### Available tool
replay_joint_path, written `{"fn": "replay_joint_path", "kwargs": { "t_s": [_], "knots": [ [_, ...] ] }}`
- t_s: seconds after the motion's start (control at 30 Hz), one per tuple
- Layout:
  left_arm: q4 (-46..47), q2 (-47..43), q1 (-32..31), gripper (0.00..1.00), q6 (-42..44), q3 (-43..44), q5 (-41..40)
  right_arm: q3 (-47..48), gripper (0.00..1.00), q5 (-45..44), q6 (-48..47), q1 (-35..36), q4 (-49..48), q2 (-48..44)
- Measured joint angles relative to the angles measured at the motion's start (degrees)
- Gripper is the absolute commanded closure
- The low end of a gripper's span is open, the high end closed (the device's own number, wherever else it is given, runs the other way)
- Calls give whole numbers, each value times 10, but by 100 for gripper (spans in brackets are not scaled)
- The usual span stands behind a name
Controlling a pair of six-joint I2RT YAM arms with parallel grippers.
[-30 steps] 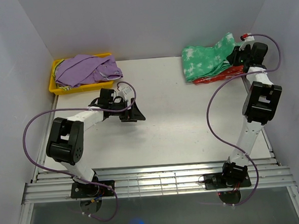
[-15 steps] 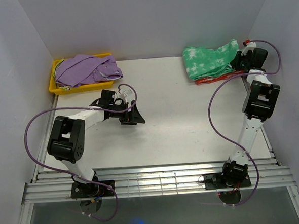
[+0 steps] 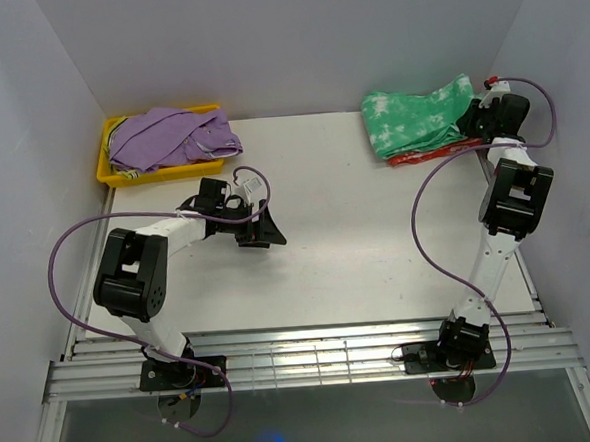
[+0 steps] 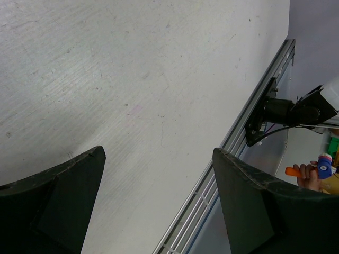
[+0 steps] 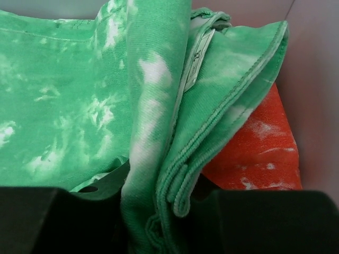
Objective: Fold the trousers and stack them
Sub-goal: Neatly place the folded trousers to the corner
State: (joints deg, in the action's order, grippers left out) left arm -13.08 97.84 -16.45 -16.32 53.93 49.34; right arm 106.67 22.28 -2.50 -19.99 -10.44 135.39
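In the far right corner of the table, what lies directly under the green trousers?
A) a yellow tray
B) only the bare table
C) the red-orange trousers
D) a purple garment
C: an edge of the red-orange trousers sticks out from below the green trousers on the near side, and the right wrist view shows the same orange cloth beneath the green folds.

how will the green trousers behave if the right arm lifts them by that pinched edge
Likely floppy: the green trousers lie in soft bunched folds, so they should drape and unfold from the right pincer. Probably light, being thin cloth. Their ribbed hem looks grippy, not slippery, though they rest on the red-orange trousers and may drag them along.
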Motion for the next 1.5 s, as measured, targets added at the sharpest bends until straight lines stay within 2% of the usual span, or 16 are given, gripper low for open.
{"fn": "replay_joint_path", "kwargs": {
  "t_s": [0.1, 0.13, 0.2, 0.53, 0.73, 0.93, 1.2, 1.5],
  "knots": [
    [0, 1, 0, 7, 0, 0, 0, 1, 40, -13, -4, 0, 0, 0],
    [0, 2, 0, 7, 0, 0, 0, 2, 6, -27, -8, 0, -2, 1],
    [-1, 4, 0, 7, 0, 0, 0, 14, 10, -55, -20, -4, -2, 7],
    [-2, 4, 0, 7, 6, 0, 9, 20, 10, -82, -85, -9, 26, -7],
    [3, -16, 0, 7, 9, -6, 10, -16, 10, -58, -149, -1, 88, -104],
    [18, -49, 0, 7, 10, -19, 13, -5, 10, -15, -219, 15, 126, -173],
    [22, -49, 0, 7, 24, -19, 22, 53, 10, 8, -384, 71, 230, -115],
    [16, -49, 0, 6, 34, -18, 27, 38, 10, -29, -558, 128, 281, -20]
  ]
}}
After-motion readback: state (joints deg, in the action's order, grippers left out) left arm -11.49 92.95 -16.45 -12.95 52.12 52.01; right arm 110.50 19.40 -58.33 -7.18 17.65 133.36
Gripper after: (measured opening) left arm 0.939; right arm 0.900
